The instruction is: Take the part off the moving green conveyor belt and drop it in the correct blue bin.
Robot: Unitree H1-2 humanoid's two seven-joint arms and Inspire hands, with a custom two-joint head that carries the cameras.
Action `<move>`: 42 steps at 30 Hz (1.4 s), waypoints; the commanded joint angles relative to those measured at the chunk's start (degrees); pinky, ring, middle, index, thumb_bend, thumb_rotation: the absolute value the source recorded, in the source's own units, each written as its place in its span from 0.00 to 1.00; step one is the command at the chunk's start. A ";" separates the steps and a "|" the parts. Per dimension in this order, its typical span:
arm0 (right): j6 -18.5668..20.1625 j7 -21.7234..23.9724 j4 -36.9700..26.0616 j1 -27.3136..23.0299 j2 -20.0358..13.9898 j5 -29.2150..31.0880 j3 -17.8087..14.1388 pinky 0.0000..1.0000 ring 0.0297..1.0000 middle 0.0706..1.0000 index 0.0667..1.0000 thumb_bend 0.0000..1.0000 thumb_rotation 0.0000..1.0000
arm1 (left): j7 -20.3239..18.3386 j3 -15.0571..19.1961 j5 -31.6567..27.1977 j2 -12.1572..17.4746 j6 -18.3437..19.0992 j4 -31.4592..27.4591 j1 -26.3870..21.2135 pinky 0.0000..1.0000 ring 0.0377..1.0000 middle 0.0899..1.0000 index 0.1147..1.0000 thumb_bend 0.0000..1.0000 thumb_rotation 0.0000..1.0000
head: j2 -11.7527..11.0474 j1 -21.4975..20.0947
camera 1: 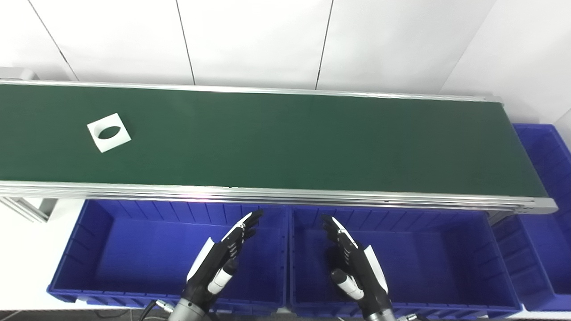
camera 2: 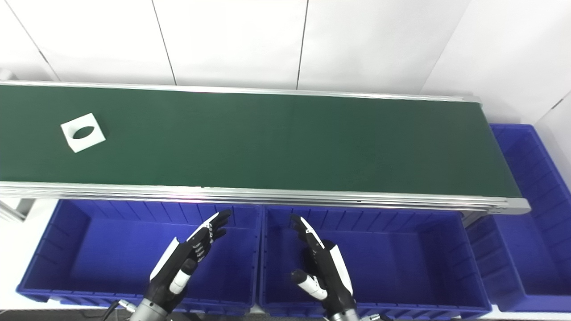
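Note:
A white square part with a round hole [camera 1: 109, 132] lies flat on the green conveyor belt [camera 1: 285, 142], far to the left. My left hand [camera 1: 221, 258] hovers open over the left blue bin [camera 1: 96, 256], fingers stretched toward the belt. My right hand [camera 1: 354, 265] hovers open over the middle blue bin [camera 1: 450, 258], also holding nothing. Both hands sit below the belt's near rail, well to the right of the part.
A third blue bin [camera 1: 546, 214] stands past the belt's right end. The belt's aluminium rail [camera 1: 285, 195] runs between the hands and the belt surface. A white panelled wall backs the conveyor. All bins look bare inside.

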 commanded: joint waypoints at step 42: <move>-2.72 -1.11 2.63 -2.51 -2.12 2.73 0.75 0.96 0.97 0.98 0.97 1.00 1.00 | 10.43 -8.63 3.06 2.65 -2.06 -15.63 -3.47 0.79 0.87 0.88 0.81 0.95 0.57 | -5.10 11.23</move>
